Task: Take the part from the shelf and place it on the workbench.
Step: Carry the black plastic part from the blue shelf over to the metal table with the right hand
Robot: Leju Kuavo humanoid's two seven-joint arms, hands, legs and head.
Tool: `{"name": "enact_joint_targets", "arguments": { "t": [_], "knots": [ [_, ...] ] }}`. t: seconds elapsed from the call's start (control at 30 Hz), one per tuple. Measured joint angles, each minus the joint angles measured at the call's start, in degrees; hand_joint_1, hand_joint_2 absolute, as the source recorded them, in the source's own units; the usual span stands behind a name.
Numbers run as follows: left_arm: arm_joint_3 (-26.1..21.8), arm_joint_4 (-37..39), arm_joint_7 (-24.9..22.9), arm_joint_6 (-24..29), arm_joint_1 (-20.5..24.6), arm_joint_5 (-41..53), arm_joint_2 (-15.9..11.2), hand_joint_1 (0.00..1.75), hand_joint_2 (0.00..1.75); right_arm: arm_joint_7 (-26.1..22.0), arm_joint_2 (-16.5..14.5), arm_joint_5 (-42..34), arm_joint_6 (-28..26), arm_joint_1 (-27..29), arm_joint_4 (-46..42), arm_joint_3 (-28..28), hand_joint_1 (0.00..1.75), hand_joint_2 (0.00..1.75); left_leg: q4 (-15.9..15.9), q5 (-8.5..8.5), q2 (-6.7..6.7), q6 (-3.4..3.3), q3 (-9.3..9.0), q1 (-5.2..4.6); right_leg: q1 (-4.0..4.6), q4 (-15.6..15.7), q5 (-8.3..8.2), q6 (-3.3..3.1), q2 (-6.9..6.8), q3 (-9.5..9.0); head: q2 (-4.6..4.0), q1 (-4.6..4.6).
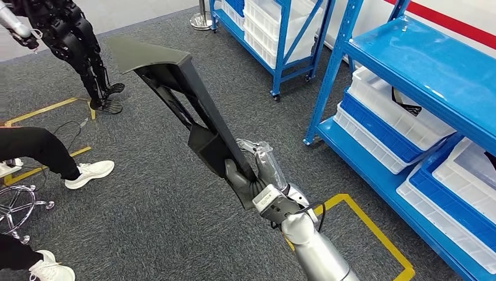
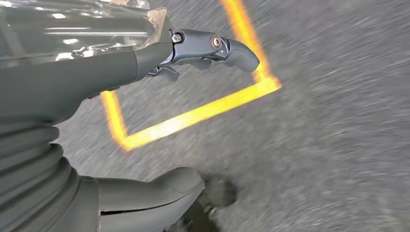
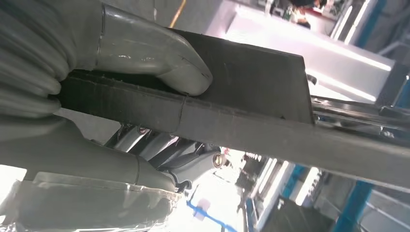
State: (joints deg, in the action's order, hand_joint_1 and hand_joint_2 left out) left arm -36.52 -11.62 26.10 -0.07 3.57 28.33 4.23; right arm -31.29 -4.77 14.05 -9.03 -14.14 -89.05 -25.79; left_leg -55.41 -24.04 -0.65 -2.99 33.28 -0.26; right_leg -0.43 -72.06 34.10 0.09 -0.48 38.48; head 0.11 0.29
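Your right hand (image 1: 257,175) grips the long dark grey plastic part (image 1: 175,82) near its lower end, holding it slanted up over the grey carpet (image 1: 146,222). Your right wrist view also shows the thumb (image 3: 159,63) pressed on the part's flat bar. Your left hand (image 2: 145,58) hangs over yellow floor tape (image 2: 193,116), fingers apart, holding nothing. Farther off, you see blue shelving (image 1: 421,64) with white bins (image 1: 386,111)
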Motion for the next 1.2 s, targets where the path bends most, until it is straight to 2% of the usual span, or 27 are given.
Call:
{"name": "enact_joint_targets", "arguments": {
  "t": [0.03, 0.07, 0.1, 0.13, 0.17, 0.2, 0.23, 0.3, 0.37, 0.4, 0.47, 0.5, 0.53, 0.57, 0.6, 0.63, 0.7, 0.77, 0.87, 0.93, 1.0, 1.03, 1.07, 1.1, 1.17, 1.2],
  "knots": [
    [-0.11, 0.01, -1.10, -0.76, -0.06, -0.01, 0.05, 0.00, 1.75, 0.05, 0.13, 0.00, 0.08, 0.05, 0.03, 0.00, 1.75, 1.75, -0.07, -0.03, -0.47, 0.04, 0.00, 0.04, -0.19, -1.62, 0.19, 0.38, 0.10, 0.96, 0.00, -0.02],
    [-0.21, 0.01, -1.67, -1.29, -0.15, -0.01, 0.10, 0.00, 1.75, 0.06, 0.22, 0.00, 0.12, 0.07, 0.05, 0.00, 1.75, 1.75, -0.22, -0.09, -0.95, 0.14, 0.00, 0.13, -0.40, -1.05, -0.52, 1.01, 0.14, 0.90, 0.00, -0.02],
    [-0.27, 0.01, -1.92, -1.63, -0.22, -0.01, 0.17, 0.00, 1.75, 0.06, 0.28, 0.00, 0.14, 0.08, 0.05, 0.00, 1.75, 1.75, -0.49, -0.24, -1.42, 0.36, 0.01, 0.29, -0.66, 1.77, -2.03, 1.79, 0.23, -0.33, 0.00, -0.02],
    [-0.30, 0.01, -1.96, -1.93, -0.26, -0.02, 0.24, 0.00, 1.75, 0.06, 0.31, 0.01, 0.16, 0.07, 0.05, -0.01, 1.75, 1.75, -0.99, -0.50, -1.92, 0.73, 0.11, 0.48, -1.01, 5.93, -3.73, 2.57, 0.54, -2.22, 0.00, -0.01],
    [-0.33, 0.01, -1.83, -2.20, -0.26, -0.03, 0.24, 0.00, 1.75, 0.08, 0.31, 0.02, 0.19, 0.06, 0.05, -0.03, 1.75, 1.75, -1.62, -0.85, -2.39, 1.23, 0.35, 0.52, -1.19, 9.47, -5.02, 2.98, 0.93, -3.89, 0.00, 0.00],
    [-0.36, 0.01, -1.63, -2.46, -0.26, -0.04, 0.22, 0.00, 1.75, 0.10, 0.31, 0.05, 0.22, 0.05, 0.04, -0.04, 1.75, 1.75, -2.21, -1.16, -2.77, 1.71, 0.65, 0.55, -1.27, 11.85, -5.80, 2.96, 1.25, -5.10, 0.00, -0.02],
    [-0.40, 0.01, -1.38, -2.65, -0.30, -0.05, 0.20, 0.00, 1.75, 0.15, 0.28, 0.09, 0.26, 0.06, 0.03, -0.05, 1.75, 1.75, -2.66, -1.38, -3.05, 2.10, 0.95, 0.54, -1.23, 12.88, -6.04, 2.60, 1.48, -5.61, 0.00, -0.04],
    [-0.52, 0.01, -0.99, -2.82, -0.53, -0.05, 0.17, 0.00, 1.75, 0.22, 0.22, 0.17, 0.36, 0.09, 0.01, -0.05, 1.75, 1.75, -2.91, -1.44, -3.31, 2.51, 1.30, 0.69, -1.03, 12.65, -6.13, 1.58, 1.29, -5.55, 0.00, -0.11],
    [-0.68, 0.01, -0.83, -2.83, -0.70, -0.05, 0.23, 0.00, 1.75, 0.25, 0.11, 0.20, 0.49, 0.06, 0.00, -0.05, 1.75, 1.75, -4.04, -2.27, -2.48, 2.89, 1.81, 0.90, -1.11, 12.71, -6.30, 0.96, 0.99, -5.56, 0.00, -0.16],
    [-0.76, 0.01, -0.75, -2.84, -0.67, -0.08, 0.25, 0.00, 1.75, 0.25, 0.05, 0.20, 0.54, 0.03, -0.01, -0.05, 1.75, 1.75, -5.99, -3.50, -1.69, 3.12, 2.68, 0.96, -1.15, 12.76, -6.35, 0.71, 0.79, -5.59, 0.00, -0.20],
    [-0.95, 0.02, -0.55, -2.87, -0.55, -0.13, 0.29, 0.00, 1.75, 0.26, -0.02, 0.23, 0.60, 0.05, -0.01, -0.04, 1.75, 1.75, -13.10, -7.16, -0.08, 3.54, 6.07, 0.98, -0.88, 12.75, -6.30, 0.36, 0.29, -5.57, 0.00, -0.28],
    [-1.06, 0.02, -0.46, -2.89, -0.55, -0.14, 0.31, 0.00, 1.75, 0.27, -0.03, 0.27, 0.62, 0.09, 0.00, -0.04, 1.75, 1.75, -16.74, -8.58, 0.26, 3.61, 7.90, 1.00, -0.71, 12.75, -6.26, 0.30, 0.00, -5.54, 0.00, -0.27],
    [-1.15, 0.03, -0.39, -2.87, -0.59, -0.11, 0.34, 0.00, 1.75, 0.28, -0.03, 0.31, 0.63, 0.13, 0.01, -0.04, 1.75, 1.75, -19.02, -9.10, 0.42, 3.54, 9.11, 0.99, -0.54, 12.74, -6.23, 0.26, -0.29, -5.52, 0.00, -0.27],
    [-1.21, 0.03, -0.32, -2.85, -0.63, -0.09, 0.38, 0.00, 1.75, 0.30, -0.03, 0.34, 0.63, 0.16, 0.01, -0.04, 1.75, 1.75, -19.13, -8.52, 0.47, 3.33, 9.25, 0.96, -0.39, 12.74, -6.20, 0.22, -0.55, -5.53, 0.00, -0.27],
    [-1.23, 0.03, -0.23, -2.80, -0.65, -0.04, 0.40, 0.00, 1.75, 0.31, -0.05, 0.36, 0.64, 0.17, 0.01, -0.04, 1.75, 1.75, -16.89, -6.96, 0.50, 2.96, 8.16, 0.88, -0.25, 12.75, -6.18, 0.19, -0.78, -5.58, 0.00, -0.27],
    [-1.25, 0.03, -0.11, -2.66, -0.64, 0.03, 0.39, 0.00, 1.75, 0.32, -0.09, 0.37, 0.64, 0.17, -0.01, -0.04, 1.75, 1.75, -13.01, -4.97, 0.71, 2.43, 6.12, 0.69, -0.16, 12.78, -6.15, 0.16, -0.99, -5.64, 0.00, -0.27],
    [-1.25, 0.02, 0.18, -2.23, -0.51, 0.24, 0.33, 0.00, 1.75, 0.32, -0.21, 0.41, 0.66, 0.16, -0.08, -0.04, 1.75, 1.75, -5.71, -2.49, 1.82, 1.44, 2.31, 0.03, 0.00, 12.90, -6.13, 0.16, -1.40, -5.75, 0.00, -0.25],
    [-1.27, 0.01, 0.44, -1.84, -0.41, 0.37, 0.23, 0.00, 1.75, 0.35, -0.28, 0.48, 0.68, 0.18, -0.15, -0.05, 1.75, 1.75, -3.29, -2.24, 2.45, 0.85, 1.18, -0.60, -0.04, 13.08, -6.14, 0.23, -1.86, -5.78, 0.00, -0.24],
    [-1.35, 0.01, 0.63, -1.72, -0.49, 0.39, 0.16, 0.00, 1.75, 0.43, -0.39, 0.60, 0.74, 0.24, -0.28, -0.05, 1.75, 1.75, -1.67, -1.31, 1.61, 0.21, 0.48, -0.58, 0.01, 12.98, -5.82, 0.63, -2.07, -5.73, 0.00, -0.20],
    [-1.40, -0.01, 0.75, -1.93, -0.45, 0.38, 0.23, 0.00, 1.75, 0.42, -0.40, 0.72, 0.75, 0.26, -0.42, -0.08, 1.75, 1.75, -0.32, -0.53, 1.05, -0.16, -0.31, -0.27, 0.10, 9.19, -3.82, 0.47, -0.97, -4.03, 0.00, -0.14],
    [-1.51, -0.01, 0.82, -2.16, -0.38, 0.37, 0.31, 0.00, 1.75, 0.45, -0.21, 0.85, 0.76, 0.53, -0.44, -0.09, 1.75, 1.75, -0.19, -0.41, 0.36, -0.34, -0.35, -0.33, -0.03, 1.99, -0.89, 0.19, -0.05, -0.62, 0.00, -0.14],
    [-1.59, 0.00, 0.83, -2.20, -0.41, 0.39, 0.33, 0.00, 1.75, 0.48, -0.08, 0.92, 0.76, 0.77, -0.43, -0.08, 1.75, 1.75, -0.22, -0.43, -0.07, -0.33, -0.33, -0.32, -0.11, -0.73, -0.08, 0.35, 0.09, 0.79, 0.00, -0.13],
    [-1.65, 0.01, 0.83, -2.18, -0.46, 0.42, 0.38, 0.00, 1.75, 0.50, 0.05, 0.97, 0.77, 1.00, -0.43, -0.06, 1.75, 1.75, -0.29, -0.47, -0.52, -0.28, -0.32, -0.28, -0.23, -1.61, -0.09, 0.75, 0.15, 1.34, 0.00, -0.14],
    [-1.71, 0.01, 0.83, -2.13, -0.50, 0.46, 0.43, 0.00, 1.75, 0.50, 0.14, 1.02, 0.77, 1.15, -0.43, -0.06, 1.75, 1.75, -0.44, -0.54, -0.98, -0.17, -0.31, -0.20, -0.38, -0.10, -1.06, 1.37, 0.19, 0.71, 0.00, -0.14],
    [-1.78, 0.01, 0.83, -2.04, -0.55, 0.54, 0.52, 0.00, 1.75, 0.49, 0.25, 1.16, 0.78, 1.26, -0.43, -0.07, 1.75, 1.75, -1.16, -0.96, -1.89, 0.43, -0.23, 0.04, -0.86, 7.45, -4.25, 2.59, 0.69, -2.90, 0.00, -0.15],
    [-1.79, 0.01, 0.84, -1.97, -0.53, 0.60, 0.53, 0.00, 1.75, 0.48, 0.26, 1.23, 0.79, 1.28, -0.44, -0.08, 1.75, 1.75, -1.75, -1.29, -2.30, 0.86, -0.06, 0.07, -1.03, 10.78, -5.42, 2.74, 0.96, -4.62, 0.00, -0.15]
  ]
}}
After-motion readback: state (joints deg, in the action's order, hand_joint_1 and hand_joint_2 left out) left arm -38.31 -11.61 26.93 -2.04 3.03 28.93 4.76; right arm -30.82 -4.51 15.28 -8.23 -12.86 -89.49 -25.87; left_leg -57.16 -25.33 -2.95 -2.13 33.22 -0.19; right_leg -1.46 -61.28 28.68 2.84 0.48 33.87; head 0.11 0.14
